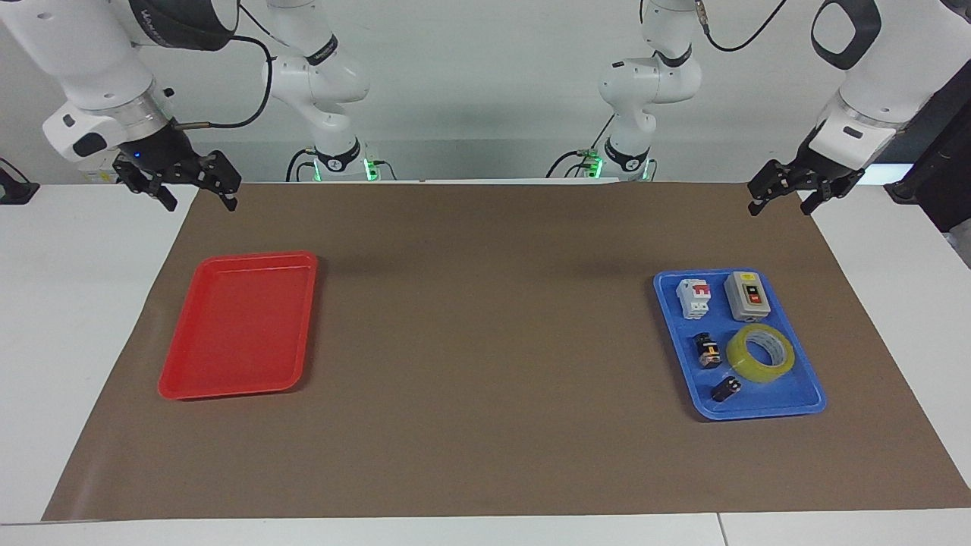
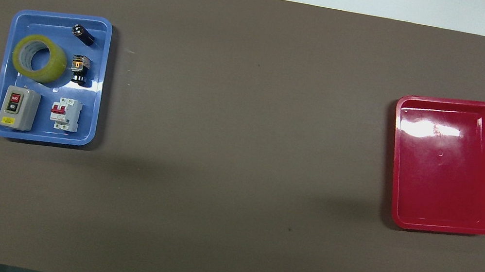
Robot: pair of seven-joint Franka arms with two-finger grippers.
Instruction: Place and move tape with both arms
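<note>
The tape (image 1: 760,353), a yellowish roll with a white core, lies flat in the blue tray (image 1: 766,406) at the left arm's end of the table. It also shows in the overhead view (image 2: 39,58), in the blue tray (image 2: 40,134). It is farther from the robots than the grey switch box (image 1: 747,296). My left gripper (image 1: 779,209) is open and empty, raised over the mat's edge, apart from the tray. My right gripper (image 1: 199,203) is open and empty, raised over the mat's side edge at the right arm's end. Both arms wait.
A red tray (image 1: 243,326) with nothing in it lies at the right arm's end. The blue tray also holds a white and red breaker (image 1: 695,297) and two small black parts (image 1: 708,350). Brown mat (image 1: 485,318) covers the table.
</note>
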